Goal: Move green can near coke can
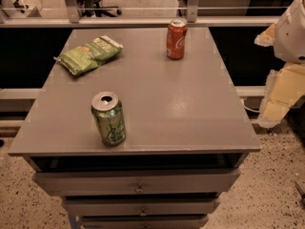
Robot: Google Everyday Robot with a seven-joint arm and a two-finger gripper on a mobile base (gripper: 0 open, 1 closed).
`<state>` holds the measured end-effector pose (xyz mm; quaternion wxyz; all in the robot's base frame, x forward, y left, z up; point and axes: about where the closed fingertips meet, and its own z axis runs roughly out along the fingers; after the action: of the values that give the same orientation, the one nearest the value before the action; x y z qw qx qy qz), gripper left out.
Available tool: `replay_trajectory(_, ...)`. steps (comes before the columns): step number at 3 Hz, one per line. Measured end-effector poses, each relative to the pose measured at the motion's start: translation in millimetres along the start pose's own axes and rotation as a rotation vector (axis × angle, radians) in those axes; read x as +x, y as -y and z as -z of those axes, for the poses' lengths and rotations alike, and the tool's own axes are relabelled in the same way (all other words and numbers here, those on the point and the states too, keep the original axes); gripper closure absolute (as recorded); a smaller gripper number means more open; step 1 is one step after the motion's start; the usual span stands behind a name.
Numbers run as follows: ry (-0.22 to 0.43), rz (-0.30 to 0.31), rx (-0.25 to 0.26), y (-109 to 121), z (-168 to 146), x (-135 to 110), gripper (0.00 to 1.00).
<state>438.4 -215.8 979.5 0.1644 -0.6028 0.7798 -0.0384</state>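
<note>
Green can (108, 118) upright at front left of tabletop (190, 104), coke can (176, 38) upright at far edge, well apart; end effector (281, 95) beyond tabletop's right side, open

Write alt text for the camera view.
A green can stands near the front left of a grey drawer table, a coke can at the back edge, a green chip bag back left. The gripper sits off the table's right side.

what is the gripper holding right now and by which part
Nothing: the gripper is beside the table, off its right edge, and the green can, coke can and chip bag all sit free on it.
</note>
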Motion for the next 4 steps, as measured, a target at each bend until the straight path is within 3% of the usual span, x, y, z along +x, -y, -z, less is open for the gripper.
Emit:
replay_trajectory(1,0.006,0.002,0.002,0.6,0.5,-1.0,0.00)
replay_trajectory(2,0.107,-0.023,-0.021,-0.6,-17.9,-23.8,0.00)
replay_trajectory(4,0.535,-0.169,-0.183,-3.5,-93.7,-134.6,0.00)
